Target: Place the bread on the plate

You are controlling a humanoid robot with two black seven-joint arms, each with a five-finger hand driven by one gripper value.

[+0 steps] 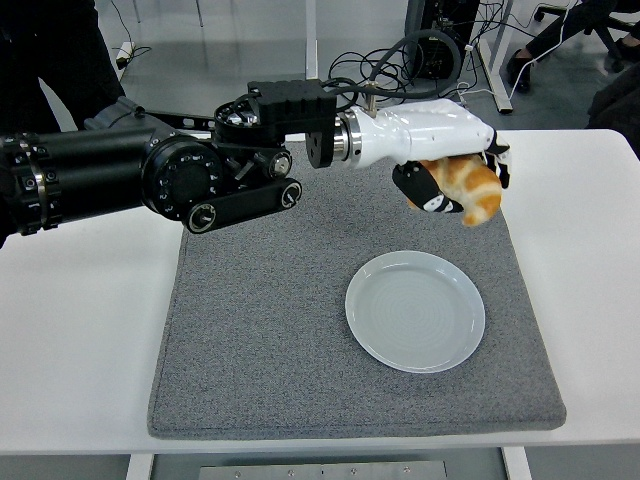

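We hold the bread (470, 190) in our left hand (445, 165). Our fingers (425, 190) are curled around it and clamp it from both sides. The bread sticks out past our fingertips, up in the air. The plate (415, 311) is below our fingers and a bit nearer to us, well apart from the bread. It sits on a grey mat (260, 330) on the white worktop (80, 330), and it has nothing on it.

We think the bread is light and soft. If we squeeze hard, it could squash or shed crumbs. So a soft hold is best, around the thick middle, where our fingers are now. The crust looks dry, so we do not think it will slip. It could roll a little once we let it go, since it is round. Setting it down low over the middle of the plate should stop that.

The bread is golden brown with paler bands across it. It looks like a small, plump roll or a croissant. One end points down and away from our palm. We cannot see the part under our fingers.

Our right hand is not in the picture.
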